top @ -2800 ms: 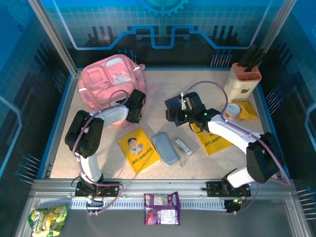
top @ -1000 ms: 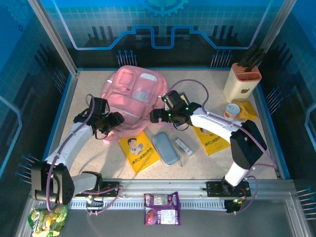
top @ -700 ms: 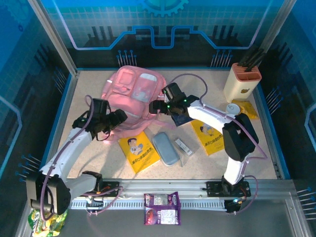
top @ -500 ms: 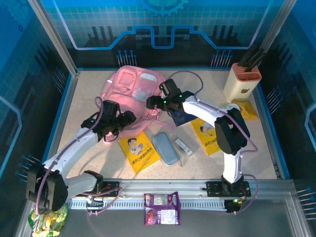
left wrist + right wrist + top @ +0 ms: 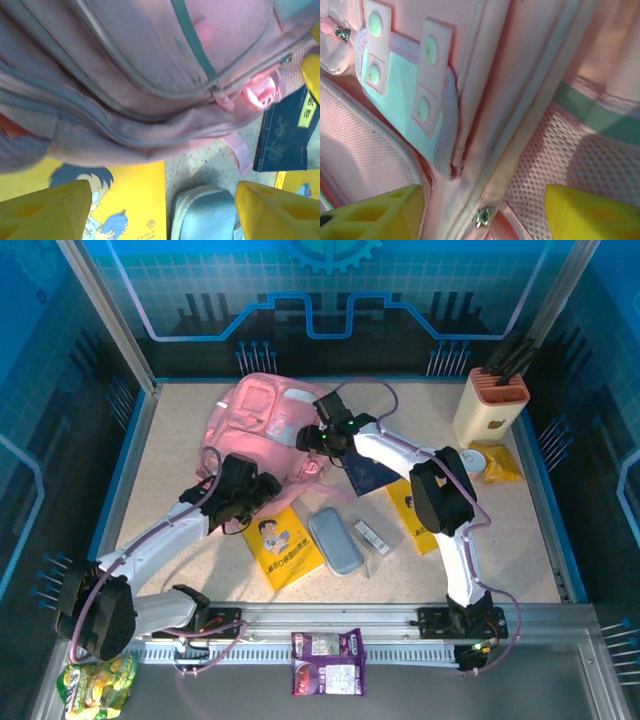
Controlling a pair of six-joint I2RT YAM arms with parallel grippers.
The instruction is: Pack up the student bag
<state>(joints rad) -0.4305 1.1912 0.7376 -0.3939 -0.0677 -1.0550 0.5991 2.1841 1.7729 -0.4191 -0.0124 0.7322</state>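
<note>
Both my claws stand wide, holding nothing: the right claw [image 5: 312,436] is nearer, straddling the zip seam on the right flank of the bag [image 5: 268,418], which lies flat, long axis running away from me, left claw [image 5: 260,490] at its near edge.

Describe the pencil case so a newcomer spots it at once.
Start at the big pink bag on the table's far side. In front of it lies a yellow booklet; the pencil case is just right of that. It alone is grey-blue, padded and round-cornered.
</note>
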